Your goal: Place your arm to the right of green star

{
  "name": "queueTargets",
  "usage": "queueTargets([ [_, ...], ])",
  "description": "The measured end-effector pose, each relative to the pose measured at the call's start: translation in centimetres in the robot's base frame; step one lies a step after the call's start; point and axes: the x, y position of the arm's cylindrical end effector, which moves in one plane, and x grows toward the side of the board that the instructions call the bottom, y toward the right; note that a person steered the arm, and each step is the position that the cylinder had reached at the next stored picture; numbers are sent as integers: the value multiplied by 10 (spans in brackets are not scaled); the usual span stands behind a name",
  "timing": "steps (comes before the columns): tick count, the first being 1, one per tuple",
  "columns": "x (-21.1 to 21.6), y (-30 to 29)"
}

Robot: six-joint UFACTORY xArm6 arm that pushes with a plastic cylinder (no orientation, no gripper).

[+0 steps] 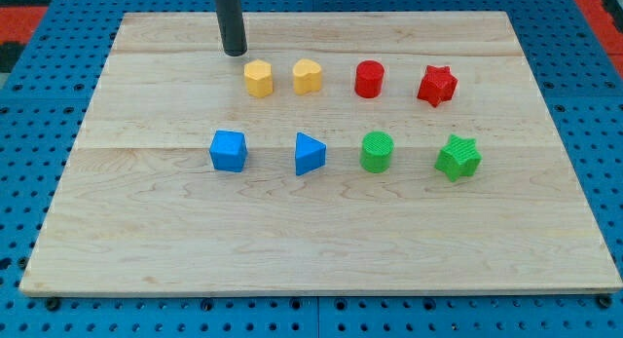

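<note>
**Tip parked at the board's top left, far from the green star**

There is no hand on this arm to open, close or grip: it ends in a plain dark rod, and my tip (235, 54) touches the wooden board (321, 241) near its top edge, holding nothing.

Left to right, the upper row starts with the yellow hexagon (258, 79), which lies just beside my tip at about 4 o'clock from it, apart from it. Next is the yellow heart (307, 76), at 3 o'clock from the hexagon. Then come the red cylinder (369, 80) and the red star (437, 86), each at 3 o'clock from the one before.

The lower row starts with the blue cube (228, 151), at 6 o'clock from my tip. At 3 o'clock from it sits the blue triangle (310, 154), then the green cylinder (377, 152).

The green star (458, 158) ends that row at the view's right. It stands at about 5 o'clock from the red star and just beside the green cylinder, not touching it. From my tip it lies at about 4 o'clock, well apart, with most of the other blocks between. My tip is on the star's left, at about 10 o'clock from it.
</note>
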Motion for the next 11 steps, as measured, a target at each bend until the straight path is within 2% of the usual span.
queueTargets([
  [5,-5,-1],
  [6,-12,17],
  [7,-22,72],
  [8,-10,203],
  [9,54,309],
  [10,180,364],
  [11,233,382],
])
